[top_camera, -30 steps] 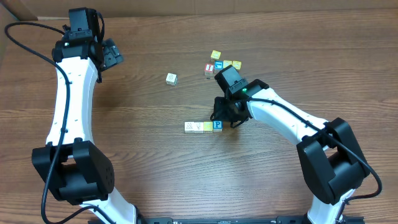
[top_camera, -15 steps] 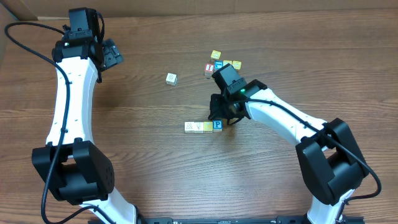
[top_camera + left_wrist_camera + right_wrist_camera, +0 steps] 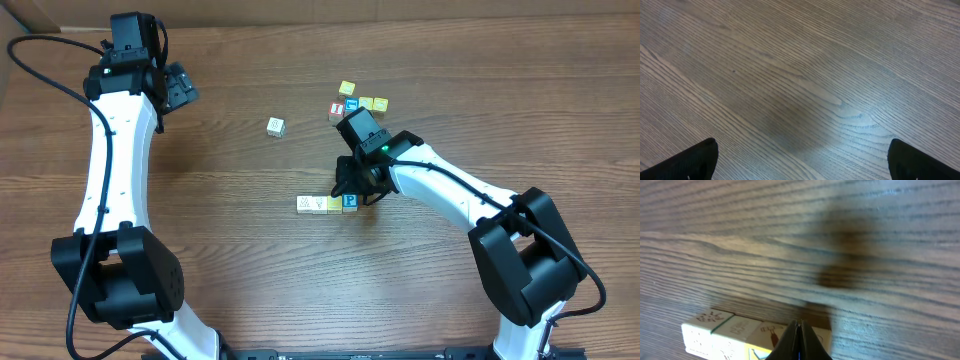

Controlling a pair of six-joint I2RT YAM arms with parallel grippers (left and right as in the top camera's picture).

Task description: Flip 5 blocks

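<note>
The right end effector (image 3: 351,187) hangs low over the table (image 3: 240,260) with its fingers pressed together and nothing between them, just behind a row of four touching blocks. From overhead the row reads, left to right: a cream block (image 3: 304,204), a second cream block (image 3: 319,204), a yellow block (image 3: 334,204) and the blue P block (image 3: 349,202). The dark wrist hides the tips, so I cannot tell whether they touch the P block.

In the right wrist view the row is blurred and cut off by the bottom edge. The closed fingertips (image 3: 800,332) cover its right end, and the engraved drawings are too faint to read.

A third cream block (image 3: 276,126) stands alone, well apart. Behind the right arm sits a cluster of other cubes (image 3: 365,103), its red-faced cube (image 3: 336,110) close against the arm.

The left end effector (image 3: 180,88) is spread wide at the table's far left. Its own camera shows only two dark fingertips (image 3: 695,160) in the bottom corners, over bare wood.
</note>
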